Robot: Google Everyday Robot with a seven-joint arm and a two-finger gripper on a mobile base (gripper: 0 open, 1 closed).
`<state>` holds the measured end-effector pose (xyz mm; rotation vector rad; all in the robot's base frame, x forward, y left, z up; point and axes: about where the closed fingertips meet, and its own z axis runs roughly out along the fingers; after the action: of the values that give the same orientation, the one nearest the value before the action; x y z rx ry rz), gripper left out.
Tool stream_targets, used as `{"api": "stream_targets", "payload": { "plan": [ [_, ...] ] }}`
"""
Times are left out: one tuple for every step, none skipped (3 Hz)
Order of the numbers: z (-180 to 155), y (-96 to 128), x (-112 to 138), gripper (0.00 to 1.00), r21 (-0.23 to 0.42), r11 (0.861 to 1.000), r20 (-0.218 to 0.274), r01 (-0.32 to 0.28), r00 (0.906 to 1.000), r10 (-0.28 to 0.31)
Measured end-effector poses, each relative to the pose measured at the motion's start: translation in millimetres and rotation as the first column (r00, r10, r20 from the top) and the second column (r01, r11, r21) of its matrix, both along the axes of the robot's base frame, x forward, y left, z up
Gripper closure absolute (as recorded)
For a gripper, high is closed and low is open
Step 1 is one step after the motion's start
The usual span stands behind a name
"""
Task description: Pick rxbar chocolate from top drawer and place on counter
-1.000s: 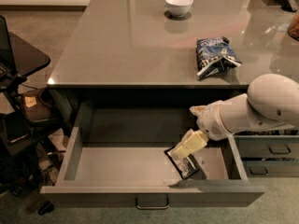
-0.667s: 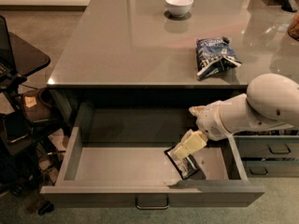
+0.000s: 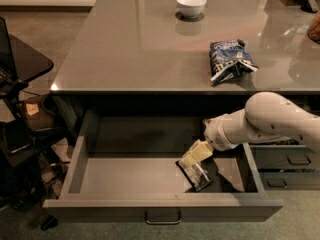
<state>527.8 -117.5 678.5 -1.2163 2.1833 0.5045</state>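
The arm is seen to have moved since a second ago: the pale two-finger gripper [image 3: 196, 155] has come lower inside the wide, shallow grey top drawer [image 3: 125, 178], which is pulled fully open. The small flat rxbar chocolate [image 3: 197, 176] in its black wrapper with pale print is found at the right front of the drawer floor. Its upper end is neared by the fingers [image 3: 192, 158], which are wide open and not yet closed on it.

The reach is still under way and the grasp not yet made. The lift out and the placing on the large glossy grey-brown counter [image 3: 135, 49] are left.

The drawer's right wall lies just beside the bar, and the counter's front edge overhangs the arm, so a pull toward the front is called for before rising. Wide bare room is offered on the counter's left half, well apart from the crumpled blue-and-white chip bag [image 3: 229, 59] and the white bowl [image 3: 191, 5].
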Motion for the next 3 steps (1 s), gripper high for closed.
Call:
{"api": "stream_targets", "payload": {
  "plan": [
    [-3,0,2,0.00,0.000,1.000,-0.002,0.005,1.0000,-0.005],
    [-23,-12,-7,0.00,-0.017,0.998,-0.041,0.055,0.9976,-0.056],
    [-65,-35,-22,0.00,-0.068,0.984,-0.093,0.167,0.9806,-0.173]
  ]
}}
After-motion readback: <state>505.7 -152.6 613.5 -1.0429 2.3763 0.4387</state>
